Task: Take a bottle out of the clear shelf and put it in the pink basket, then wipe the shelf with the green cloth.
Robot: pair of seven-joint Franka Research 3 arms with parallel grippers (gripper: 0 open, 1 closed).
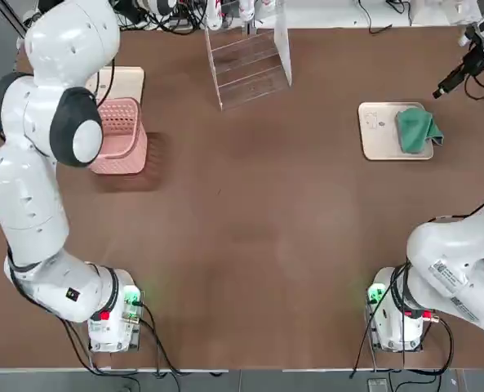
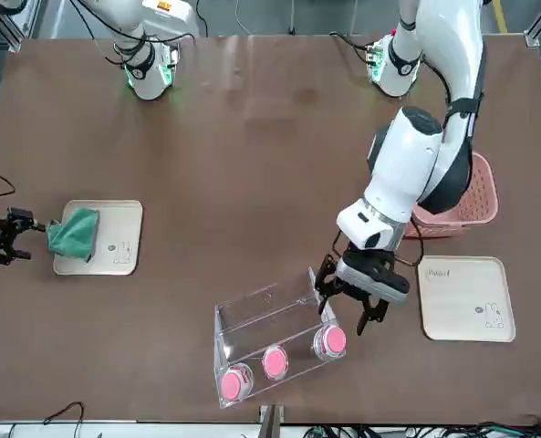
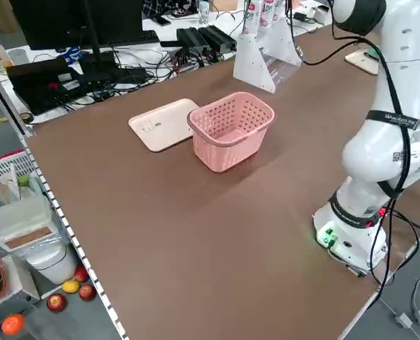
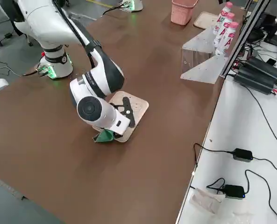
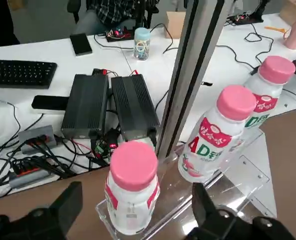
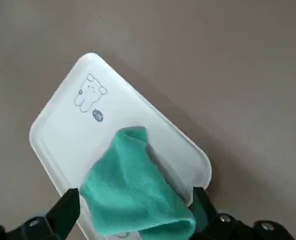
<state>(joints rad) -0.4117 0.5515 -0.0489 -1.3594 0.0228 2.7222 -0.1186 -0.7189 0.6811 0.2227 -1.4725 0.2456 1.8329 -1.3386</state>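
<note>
The left pincer [image 2: 354, 306] hangs open just beside the clear shelf [image 2: 275, 342], facing its nearest bottle [image 5: 132, 186]. The right pincer [image 6: 133, 212] is open over the green cloth [image 6: 135, 192], well apart from the shelf. The pink basket [image 1: 117, 135] stands apart too.

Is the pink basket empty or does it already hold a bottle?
Empty. The left side view looks into the pink basket and shows only its bare lattice floor; three bottles stand in the shelf.
</note>
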